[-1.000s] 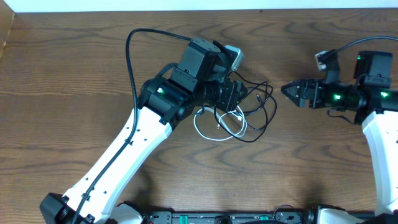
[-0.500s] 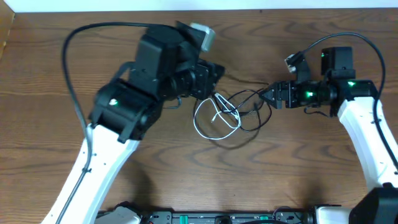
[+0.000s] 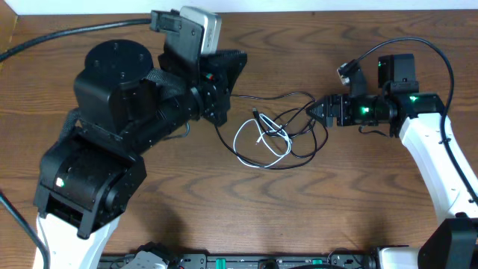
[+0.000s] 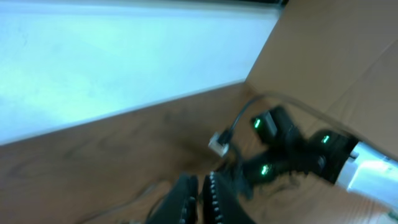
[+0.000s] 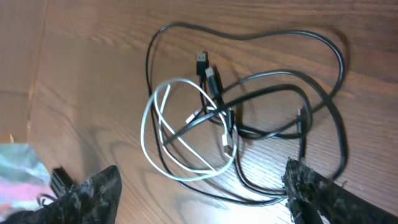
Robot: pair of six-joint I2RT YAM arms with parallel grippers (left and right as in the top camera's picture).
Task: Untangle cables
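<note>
The black cable [image 3: 269, 96] and the white cable [image 3: 246, 158] lie tangled on the wooden table between the arms. My left gripper [image 3: 224, 93] is raised high and its jaws [image 4: 203, 186] are pressed together. A black strand stretches from it rightward to the tangle. My right gripper [image 3: 320, 110] is open at the tangle's right edge and points left. In the right wrist view its fingers [image 5: 202, 171] spread wide, well above the table, with the white loop [image 5: 144, 127] and the black loops [image 5: 249, 36] just ahead. Two small plugs [image 5: 208, 67] lie side by side in the tangle.
The table's far edge meets a white wall [image 3: 314, 6]. The left arm's thick black wire [image 3: 75, 30] arcs over the back left. The right arm's wire [image 3: 441, 60] loops above its wrist. The arm bases [image 3: 261, 261] line the front edge.
My left arm has risen and moved left, pulling a black strand out of the tangle. My right gripper moved left to the tangle's edge, then stayed nearly still.
</note>
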